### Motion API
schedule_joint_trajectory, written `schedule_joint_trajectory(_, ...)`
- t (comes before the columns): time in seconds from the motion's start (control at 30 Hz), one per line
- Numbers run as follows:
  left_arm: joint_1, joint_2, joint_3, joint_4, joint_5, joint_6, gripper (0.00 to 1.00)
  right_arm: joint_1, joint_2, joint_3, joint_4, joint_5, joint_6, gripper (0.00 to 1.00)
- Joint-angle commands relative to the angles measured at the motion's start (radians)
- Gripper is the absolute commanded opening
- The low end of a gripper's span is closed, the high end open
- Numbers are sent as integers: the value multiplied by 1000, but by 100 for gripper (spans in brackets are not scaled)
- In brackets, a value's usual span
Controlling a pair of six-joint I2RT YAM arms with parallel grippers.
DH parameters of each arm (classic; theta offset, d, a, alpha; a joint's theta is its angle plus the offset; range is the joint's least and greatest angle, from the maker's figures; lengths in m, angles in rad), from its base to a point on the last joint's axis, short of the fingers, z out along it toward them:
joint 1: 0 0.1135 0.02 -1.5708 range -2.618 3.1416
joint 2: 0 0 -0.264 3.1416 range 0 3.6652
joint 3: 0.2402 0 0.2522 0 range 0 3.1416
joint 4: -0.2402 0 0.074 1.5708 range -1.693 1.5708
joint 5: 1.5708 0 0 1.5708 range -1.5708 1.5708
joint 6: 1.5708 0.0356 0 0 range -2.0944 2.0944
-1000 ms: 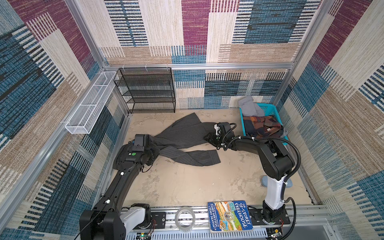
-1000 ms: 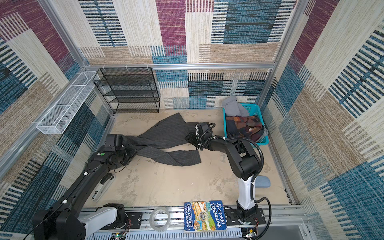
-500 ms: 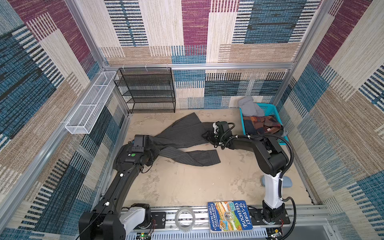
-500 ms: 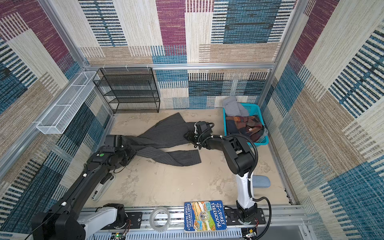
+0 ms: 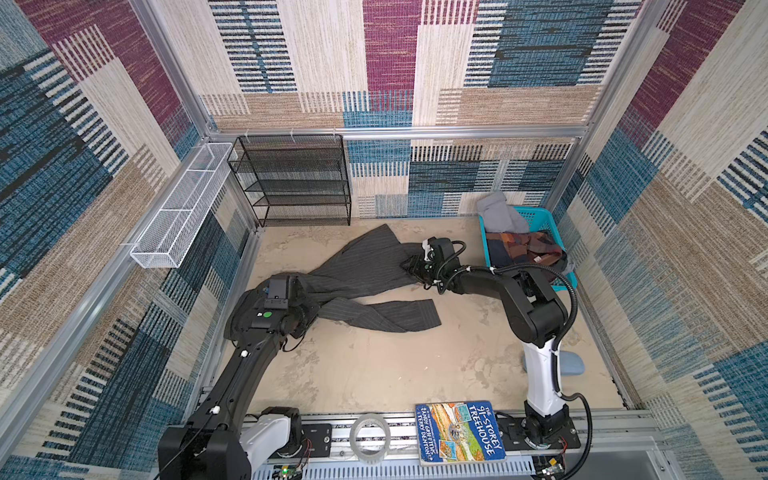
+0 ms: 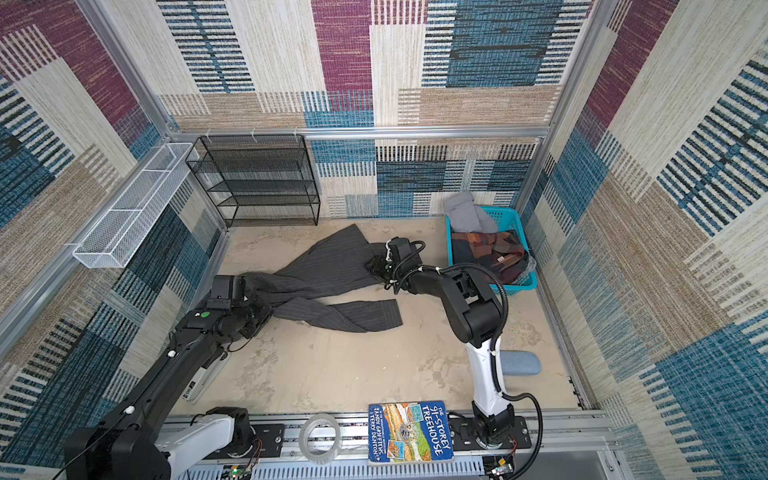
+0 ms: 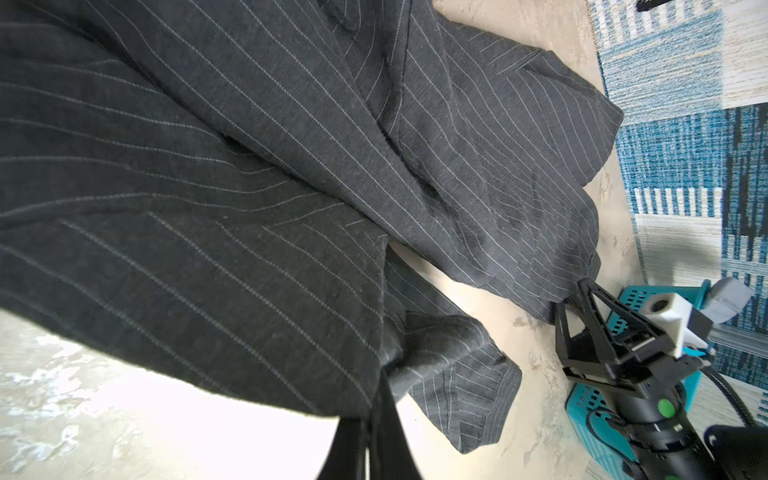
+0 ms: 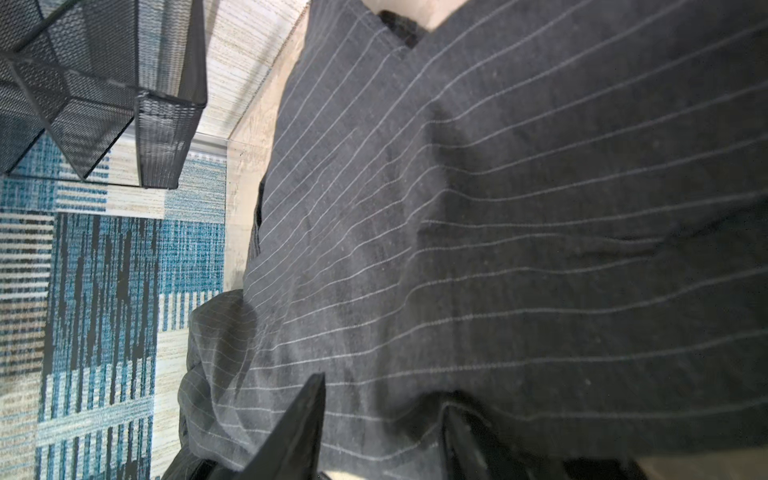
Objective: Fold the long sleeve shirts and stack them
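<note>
The charcoal pinstriped long sleeve shirt [image 5: 365,274] [image 6: 328,270] lies stretched across the floor, with one cuffed sleeve [image 5: 399,316] trailing toward the front. My left gripper [image 5: 308,312] [image 7: 384,370] is shut on a bunched fold at the shirt's left end. My right gripper [image 5: 409,266] [image 6: 372,266] [image 8: 382,395] sits at the shirt's right end, next to the basket. Its jaws are apart and pressed into the cloth [image 8: 457,249], which lies between the fingers [image 8: 307,407]. The left wrist view also shows the right gripper [image 7: 575,297] touching the shirt's edge [image 7: 519,270].
A teal basket [image 5: 540,216] at the back right holds a plaid garment [image 5: 523,247] and a grey one [image 5: 496,212]. A black mesh shelf [image 5: 291,183] stands against the back wall. A white wire tray [image 5: 178,220] hangs on the left wall. A book [image 5: 457,432] and tape roll [image 5: 370,436] lie on the front rail.
My right gripper has slid a little toward the back wall, still at the shirt's right end. The left arm and its hold on the cloth are unchanged.
</note>
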Motion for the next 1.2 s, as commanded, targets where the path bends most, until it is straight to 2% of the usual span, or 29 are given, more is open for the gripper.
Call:
schedule_joint_trajectory(0.0, 1, -3, -6, 22, 11, 27, 0, -5, 20, 14, 69, -17, 30, 38)
schedule_joint_trajectory(0.13, 2, -5, -18, 40, 13, 40, 0, -10, 31, 29, 119, -35, 34, 16)
schedule_joint_trajectory(0.23, 12, 0, -16, 58, 14, 60, 0, -15, -3, 29, 142, -55, 25, 9)
schedule_joint_trajectory(0.57, 84, 70, 127, 80, 121, 173, 0, -62, -245, 47, -102, -7, -136, 6)
schedule_joint_trajectory(0.73, 109, 102, 223, 72, 220, 230, 0, -111, -371, 35, -226, 41, -226, 6)
schedule_joint_trajectory(1.0, 176, 149, 385, 27, 357, 305, 0, -158, -493, 37, -398, 134, -385, 7)
schedule_joint_trajectory(1.17, 225, 183, 467, 20, 446, 328, 0, -225, -511, 27, -406, 122, -398, 7)
